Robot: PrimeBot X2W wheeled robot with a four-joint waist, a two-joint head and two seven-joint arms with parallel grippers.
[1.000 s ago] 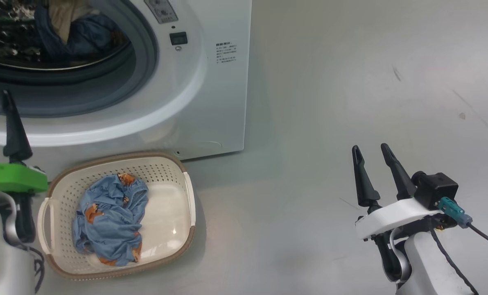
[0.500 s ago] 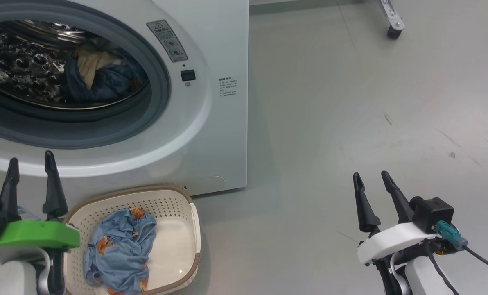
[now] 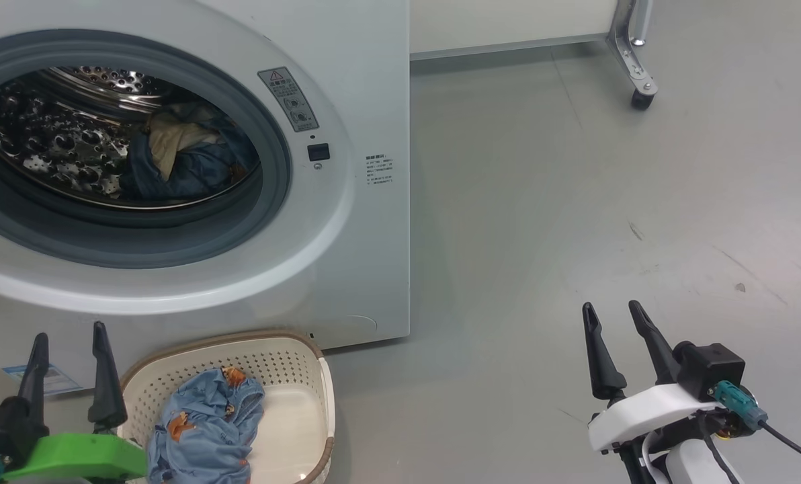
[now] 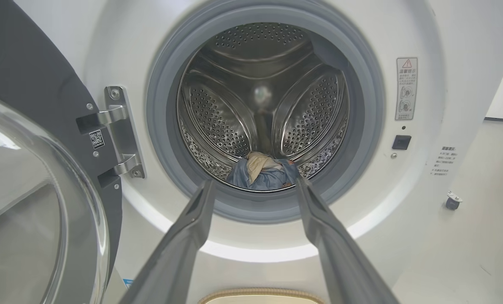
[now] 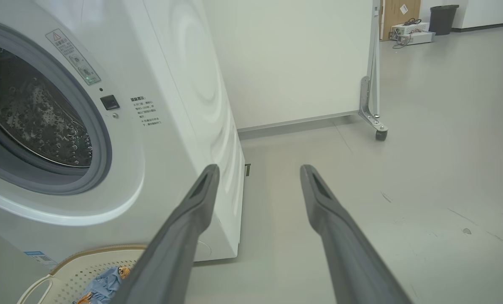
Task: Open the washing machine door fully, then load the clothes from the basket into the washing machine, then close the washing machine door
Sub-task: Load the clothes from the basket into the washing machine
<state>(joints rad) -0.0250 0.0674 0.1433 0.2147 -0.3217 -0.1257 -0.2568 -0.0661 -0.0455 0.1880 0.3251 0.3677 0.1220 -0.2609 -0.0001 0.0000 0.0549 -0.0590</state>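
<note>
Washer [image 3: 347, 222] stands on grey floor [image 3: 575, 202], mouth uncovered. Door [image 4: 28, 76] swung wide on hinges at the mouth's left. Basket [image 3: 293, 356] on floor, just in front of washer. Blue-and-cream bundle [image 3: 179, 161] lies at bottom of drum [image 3: 58, 148]. Blue printed piece [image 3: 205, 430] crumpled in basket's left half. Left claw [image 3: 69, 331] wide, empty, beside basket's left end, pointing at drum. Right claw [image 3: 611, 306] wide, empty, over bare floor well right of washer.

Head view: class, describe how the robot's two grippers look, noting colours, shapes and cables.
The left gripper has two long, dark, tapered fingers on a bright green mount. The right gripper has the same fingers on a white mount, with a black boxy module and a teal connector feeding a dark cable.
</note>
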